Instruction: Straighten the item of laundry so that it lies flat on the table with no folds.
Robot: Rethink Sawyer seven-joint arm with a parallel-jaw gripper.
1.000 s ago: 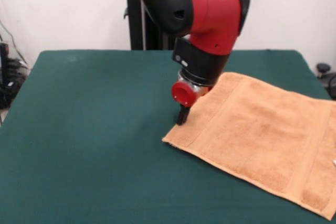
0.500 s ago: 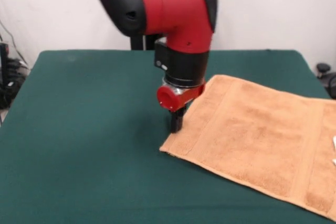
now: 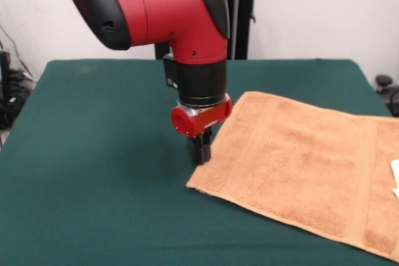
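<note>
The item of laundry [image 3: 299, 160], an orange-tan terry towel, lies spread out on the right half of the dark green table [image 3: 93, 154]. It sits slightly askew and runs past the picture's right edge. Woven bands cross it near the left end [image 3: 240, 147] and near the right end [image 3: 368, 179]. A white bit [image 3: 394, 175] shows on it at the right edge. My gripper [image 3: 201, 152] comes straight down onto the towel's left edge, close to its near left corner [image 3: 190, 185]. Its dark fingers are closed together on that edge.
The red and black arm [image 3: 187, 23] stands over the table's middle. Dark cables and gear [image 3: 9, 91] lie beyond the table's left side. A black object [image 3: 386, 85] sits off its far right corner.
The arm has swung to the left and the gripper has moved left and nearer, pulling the towel's left edge along. The towel has shifted left and lies more stretched out.
</note>
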